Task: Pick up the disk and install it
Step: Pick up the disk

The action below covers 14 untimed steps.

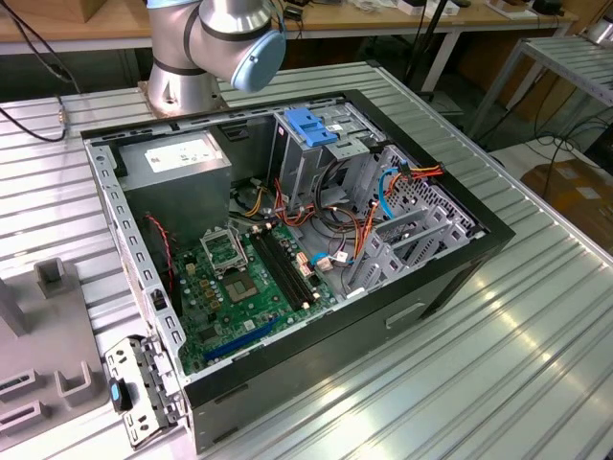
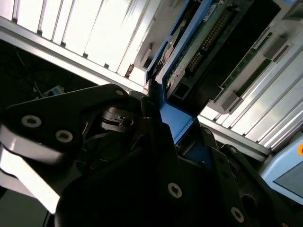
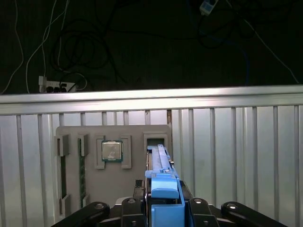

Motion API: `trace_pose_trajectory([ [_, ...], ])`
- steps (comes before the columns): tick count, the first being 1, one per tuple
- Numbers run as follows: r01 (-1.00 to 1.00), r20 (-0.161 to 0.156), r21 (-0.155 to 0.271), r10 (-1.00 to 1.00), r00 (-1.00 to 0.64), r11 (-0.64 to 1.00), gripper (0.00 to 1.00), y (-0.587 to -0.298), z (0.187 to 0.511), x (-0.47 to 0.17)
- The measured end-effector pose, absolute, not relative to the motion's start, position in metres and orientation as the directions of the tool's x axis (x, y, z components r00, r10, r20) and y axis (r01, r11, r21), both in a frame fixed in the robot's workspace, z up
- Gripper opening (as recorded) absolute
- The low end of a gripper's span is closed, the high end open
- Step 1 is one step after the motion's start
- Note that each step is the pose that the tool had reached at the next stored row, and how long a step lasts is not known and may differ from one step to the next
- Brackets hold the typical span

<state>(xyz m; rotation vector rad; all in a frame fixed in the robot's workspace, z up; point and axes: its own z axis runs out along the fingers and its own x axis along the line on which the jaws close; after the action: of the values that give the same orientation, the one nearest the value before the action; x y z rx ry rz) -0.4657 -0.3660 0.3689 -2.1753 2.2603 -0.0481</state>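
Note:
The disk [image 3: 159, 158] stands on edge, its far end at a slot of the grey fixture tray [image 3: 75, 198]. A blue side rail [image 3: 164, 196] runs along its near end. My gripper [image 3: 164, 204] is shut on the disk, with a dark finger [image 3: 140, 202] against each side of that rail. In the second wrist view the disk [image 2: 201, 40] shows its green circuit board underside, and the gripper [image 2: 165, 127] clamps its blue rail. The open computer case [image 1: 287, 240] lies on the table, with a blue latch [image 1: 311, 125] on top of its grey drive cage [image 1: 330, 158].
The tray also holds a processor [image 3: 112, 152] and memory sticks [image 3: 63, 175]. Beyond the slatted table edge [image 3: 151, 101] lies dark floor with cables. Loose cables [image 1: 364, 225], a motherboard [image 1: 249, 278] and a power supply box [image 1: 177, 158] fill the case. A metal bracket [image 1: 139, 388] lies beside it.

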Motion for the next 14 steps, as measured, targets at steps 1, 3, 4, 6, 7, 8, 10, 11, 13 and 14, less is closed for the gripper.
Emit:
trace_pose_trajectory([
  [1, -0.999, 0.018, -0.025, -0.999, -0.039, 0.038, 0.37, -0.366, 0.370, -0.466],
  [3, -0.999, 0.018, -0.025, -0.999, -0.039, 0.038, 0.37, -0.366, 0.372, -0.466],
  [4, -0.999, 0.018, -0.025, -0.999, -0.039, 0.038, 0.37, -0.366, 0.373, -0.466],
  [6, -0.999, 0.018, -0.025, -0.999, -0.039, 0.038, 0.37, -0.366, 0.376, -0.466],
  [7, -0.999, 0.018, -0.025, -0.999, -0.039, 0.038, 0.37, -0.366, 0.377, -0.466],
  [8, -0.999, 0.018, -0.025, -0.999, -0.039, 0.038, 0.37, -0.366, 0.378, -0.466],
  [10, -0.999, 0.018, -0.025, -0.999, -0.039, 0.038, 0.37, -0.366, 0.380, -0.466],
  [11, -0.999, 0.018, -0.025, -0.999, -0.039, 0.038, 0.37, -0.366, 0.381, -0.466],
  [13, -0.999, 0.018, -0.025, -0.999, -0.039, 0.038, 0.37, -0.366, 0.383, -0.466],
  [14, -0.999, 0.018, -0.025, -0.999, -0.039, 0.038, 0.37, -0.366, 0.384, -0.466],
])
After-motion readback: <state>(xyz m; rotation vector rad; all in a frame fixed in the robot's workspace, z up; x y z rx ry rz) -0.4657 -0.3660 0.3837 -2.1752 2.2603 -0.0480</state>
